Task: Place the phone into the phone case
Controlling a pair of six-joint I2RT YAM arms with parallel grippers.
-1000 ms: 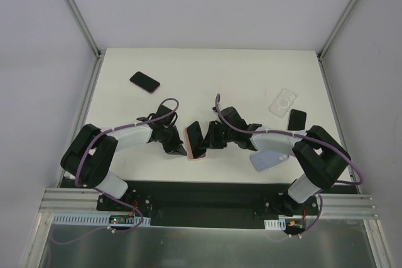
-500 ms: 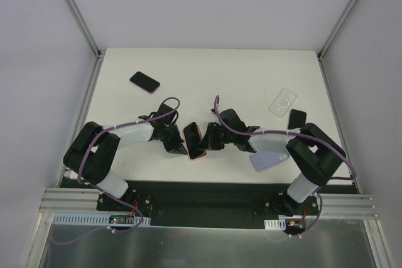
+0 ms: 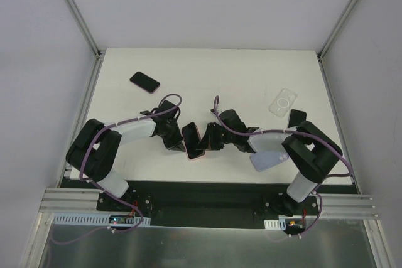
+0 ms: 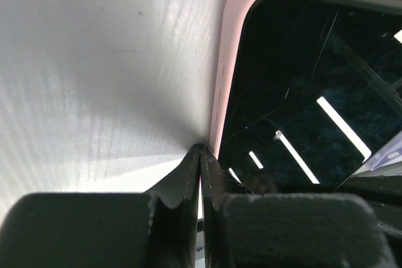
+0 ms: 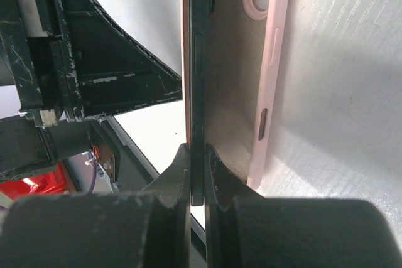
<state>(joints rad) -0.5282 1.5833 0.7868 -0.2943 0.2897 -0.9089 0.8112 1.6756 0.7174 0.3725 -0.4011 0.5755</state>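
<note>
The black phone (image 3: 190, 137) stands tilted on edge at the table's middle front, its lower edge in the pink phone case (image 3: 198, 155). My right gripper (image 3: 205, 140) is shut on the phone; in the right wrist view the phone (image 5: 196, 61) runs edge-on up from the gripper (image 5: 196, 152), with the pink case (image 5: 277, 61) open beside it. My left gripper (image 3: 178, 144) is shut, and in the left wrist view the gripper (image 4: 201, 150) presses against the pink case's rim (image 4: 228, 61) next to the phone's screen (image 4: 301, 80).
A second dark phone (image 3: 145, 81) lies at the back left. A clear case (image 3: 282, 101) and a small black phone (image 3: 296, 118) lie at the right. A lavender case (image 3: 269, 160) lies near the right arm, close to the table's front edge.
Both grippers and the phone have stayed about in place. The phone stands a little closer against the pink case.
</note>
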